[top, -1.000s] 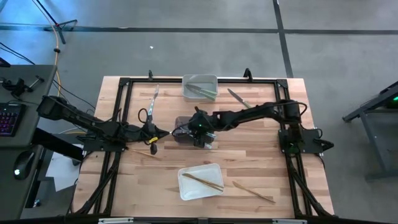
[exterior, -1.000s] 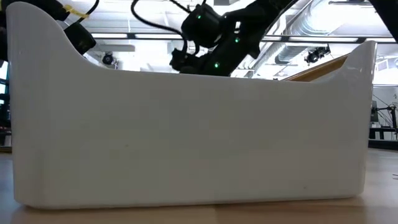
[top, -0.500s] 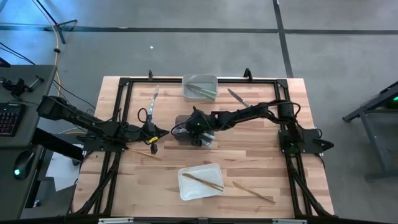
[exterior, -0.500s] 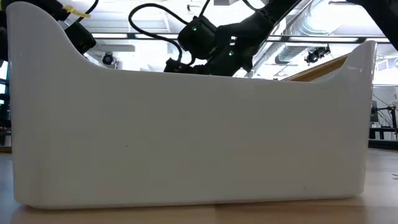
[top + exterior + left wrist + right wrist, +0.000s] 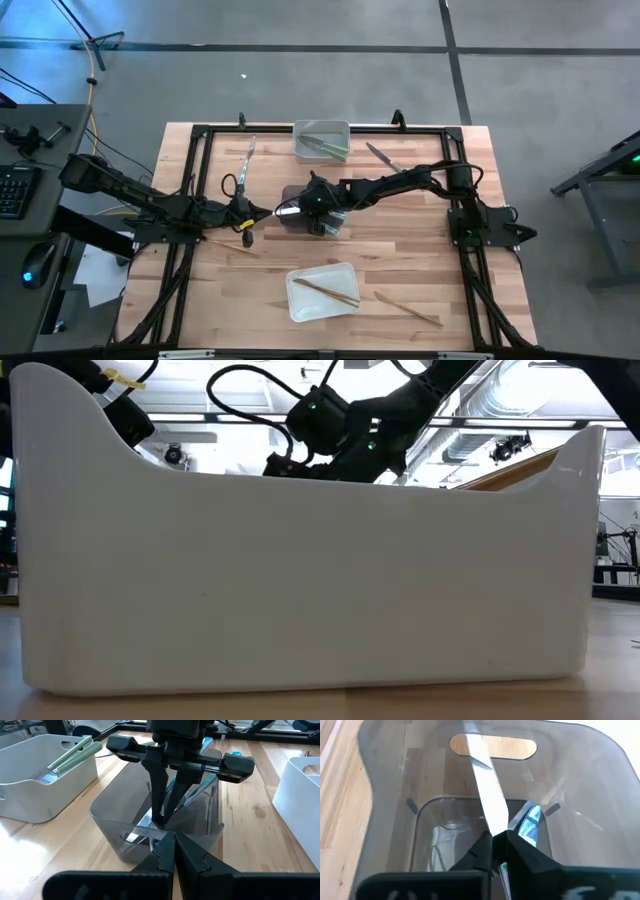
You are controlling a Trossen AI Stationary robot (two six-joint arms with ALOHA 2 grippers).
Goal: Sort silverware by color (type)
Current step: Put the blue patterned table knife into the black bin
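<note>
Right wrist view, right fingers (image 5: 497, 845) pinching pale silver serrated knife (image 5: 487, 795), grey bin (image 5: 380, 775), left fingers (image 5: 175, 851) closed

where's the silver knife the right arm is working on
The silver knife is inside the clear grey bin at the table's middle, pinched by the right gripper, with the shut left gripper just beside the bin.

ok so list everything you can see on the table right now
smoky clear plastic bin: one, grey, table centre
white plastic bins: two; back edge holding olive green utensils, front edge holding a tan wooden utensil
loose utensils: four; pale one back left, dark one back right, tan one front right, tan one mid left
silver serrated knife: one, in the clear bin
left gripper: shut, empty, beside clear bin
right gripper: shut on the knife, inside clear bin
</note>
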